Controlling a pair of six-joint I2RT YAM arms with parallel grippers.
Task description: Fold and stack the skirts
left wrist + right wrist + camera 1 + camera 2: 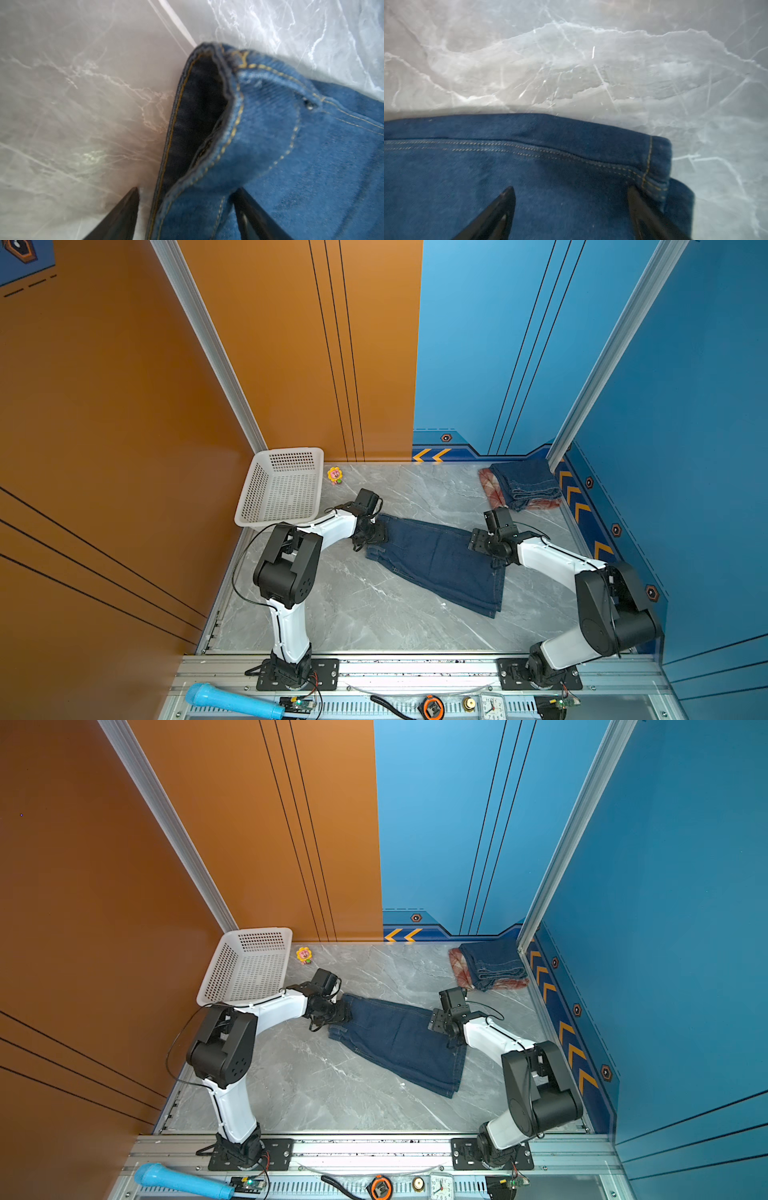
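A basket (279, 489) sits in the far left corner of the table (374, 614), with a small toy (335, 475) just right of it by the far edge. In the far right corner a folded skirt (525, 483) lies on a lower skirt (490, 491), which sticks out to the left and front. A spread skirt (440, 560) lies slantwise across the middle — narrow end toward the left edge, wide end toward the right front. The left gripper (187, 190) is at the narrow end — the right gripper (571, 191) over the far corner of the wide end.
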